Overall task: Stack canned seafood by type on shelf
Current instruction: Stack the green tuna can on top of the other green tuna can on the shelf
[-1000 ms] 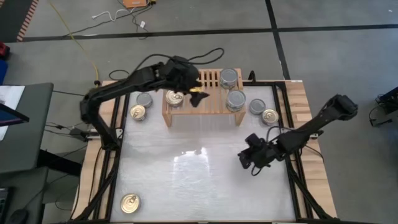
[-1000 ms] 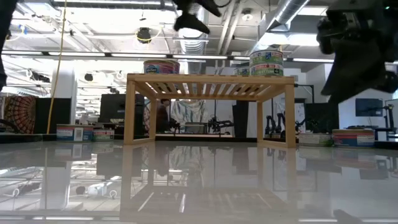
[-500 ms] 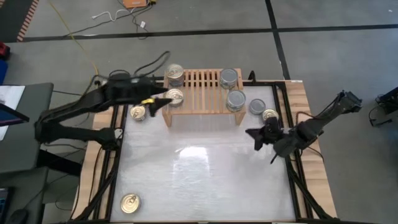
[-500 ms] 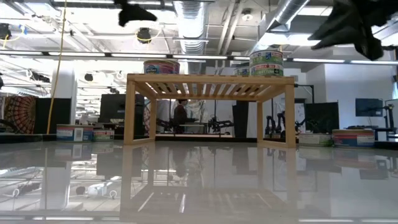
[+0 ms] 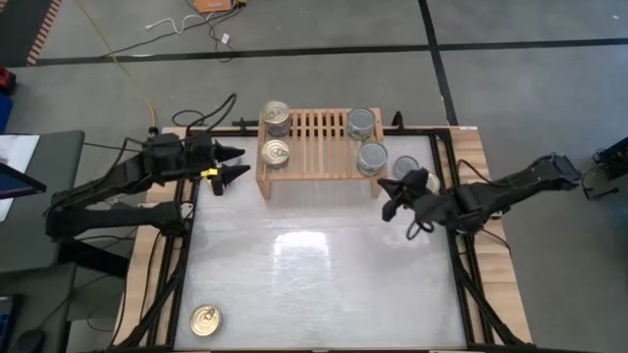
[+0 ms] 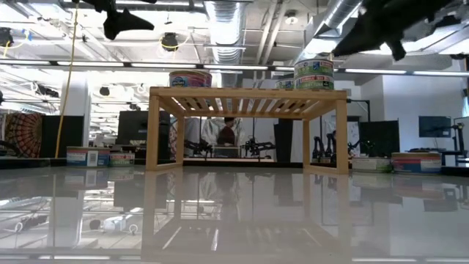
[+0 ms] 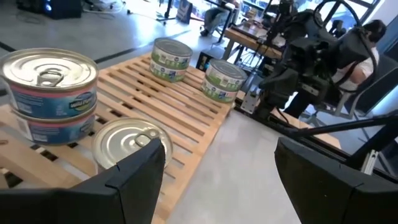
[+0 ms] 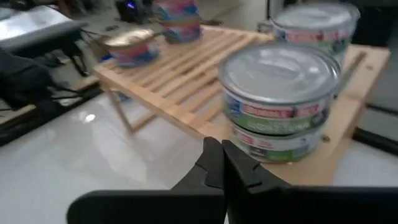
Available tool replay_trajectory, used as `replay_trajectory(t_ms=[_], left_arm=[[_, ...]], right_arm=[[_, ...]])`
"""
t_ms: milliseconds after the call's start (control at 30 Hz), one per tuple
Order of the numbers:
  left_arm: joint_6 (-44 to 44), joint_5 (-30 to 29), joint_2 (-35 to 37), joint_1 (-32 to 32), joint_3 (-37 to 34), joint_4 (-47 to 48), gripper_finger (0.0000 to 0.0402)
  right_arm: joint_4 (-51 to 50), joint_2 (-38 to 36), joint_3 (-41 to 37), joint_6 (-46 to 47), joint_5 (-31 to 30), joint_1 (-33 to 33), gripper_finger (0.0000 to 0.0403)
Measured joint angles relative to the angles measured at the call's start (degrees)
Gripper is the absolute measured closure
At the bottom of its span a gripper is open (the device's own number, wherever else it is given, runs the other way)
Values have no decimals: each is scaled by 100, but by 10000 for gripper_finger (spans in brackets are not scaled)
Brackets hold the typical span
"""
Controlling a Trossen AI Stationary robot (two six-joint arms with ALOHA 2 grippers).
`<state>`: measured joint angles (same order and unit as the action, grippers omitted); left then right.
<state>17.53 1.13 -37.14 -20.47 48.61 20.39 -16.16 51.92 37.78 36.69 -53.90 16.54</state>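
While the shelf (image 5: 319,147) runs lengthwise left-right, left fingers (image 5: 228,152) spread, right fingers (image 5: 390,208) pressed together.

From above I see grey floor (image 5: 294,39) crossed by dark tape lines (image 5: 324,51); a yellow cable (image 5: 123,69) trails at far left; level across, I see ceiling ducts (image 6: 223,18), strip lights (image 6: 44,64), and a person (image 6: 229,132) among distant desks.

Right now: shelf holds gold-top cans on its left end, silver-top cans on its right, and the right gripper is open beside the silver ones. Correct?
One thing is off: the right gripper is shut, not open; the right wrist view shows its fingers pressed together. The rest holds: on the shelf, gold-top cans sit at the left end and silver-top cans at the right, with that gripper beside them.
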Motion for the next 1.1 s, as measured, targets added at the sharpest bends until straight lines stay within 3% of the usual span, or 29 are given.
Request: replay_trajectory(t_ms=[233, 567, 1100], left_arm=[[-91, -366, 5, 0, -14, 30, 110], [-144, -555, 4, 0, -14, 30, 110], [-146, -868, 4, 0, -14, 4, 110]], right_arm=[[-84, 322, 0, 188, 617, -604, 388], [-341, 445, 0, 370, 737, -1114, 389], [66, 708, -1, -327, 1360, -1837, 386]])
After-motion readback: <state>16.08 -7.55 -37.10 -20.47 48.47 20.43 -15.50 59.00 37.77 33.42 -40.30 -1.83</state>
